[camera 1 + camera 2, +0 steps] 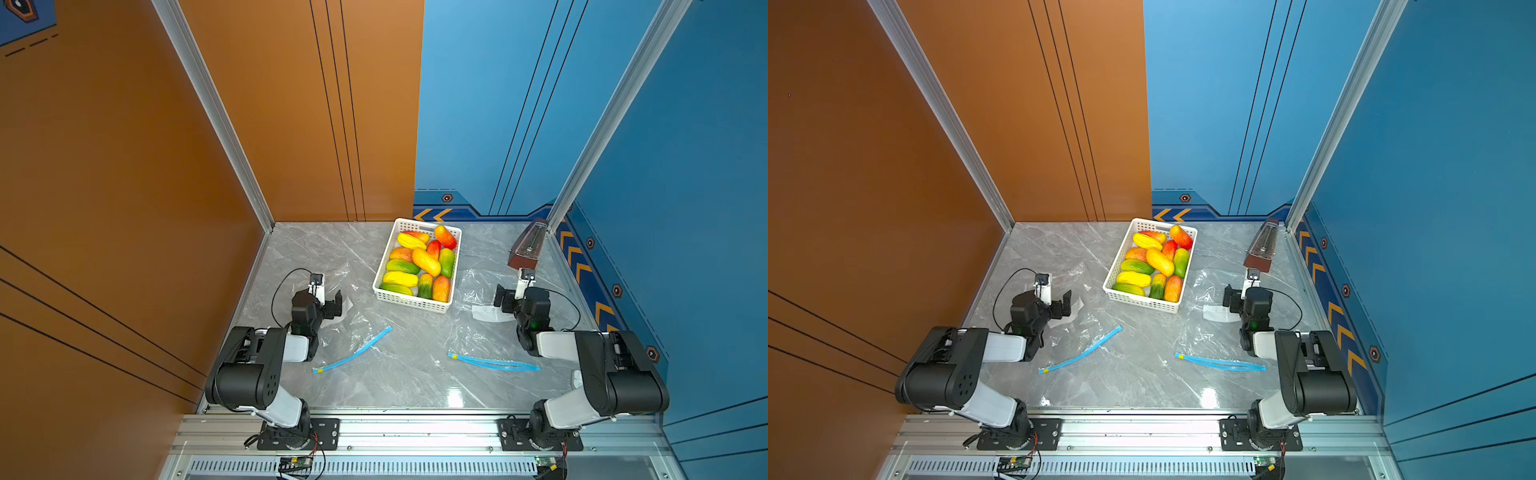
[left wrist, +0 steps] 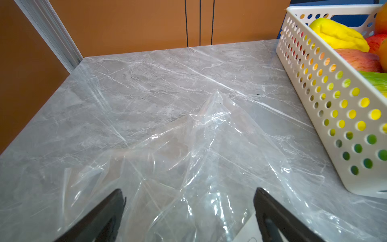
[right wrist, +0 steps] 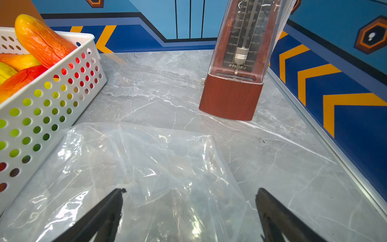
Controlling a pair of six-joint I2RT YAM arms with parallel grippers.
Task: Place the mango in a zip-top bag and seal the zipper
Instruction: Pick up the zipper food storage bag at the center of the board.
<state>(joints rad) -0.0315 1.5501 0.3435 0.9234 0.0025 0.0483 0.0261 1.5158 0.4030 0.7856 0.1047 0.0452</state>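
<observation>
Several mangoes (image 1: 426,262), yellow, green and red-orange, lie in a white perforated basket (image 1: 411,303) at the back centre of the table. Two clear zip-top bags lie flat in front of it: the left bag (image 1: 357,320) with its blue zipper (image 1: 353,351), and the right bag (image 1: 478,332) with its blue zipper (image 1: 494,363). My left gripper (image 1: 328,297) hovers open over the left bag's far end (image 2: 188,157), holding nothing. Over the right bag's far end (image 3: 146,167) my right gripper (image 1: 510,296) is open and empty too.
A brown metronome (image 1: 528,245) stands at the back right corner, just beyond the right gripper. The basket's wall (image 2: 335,104) is close beside the left gripper. Orange and blue walls enclose the marble table on three sides.
</observation>
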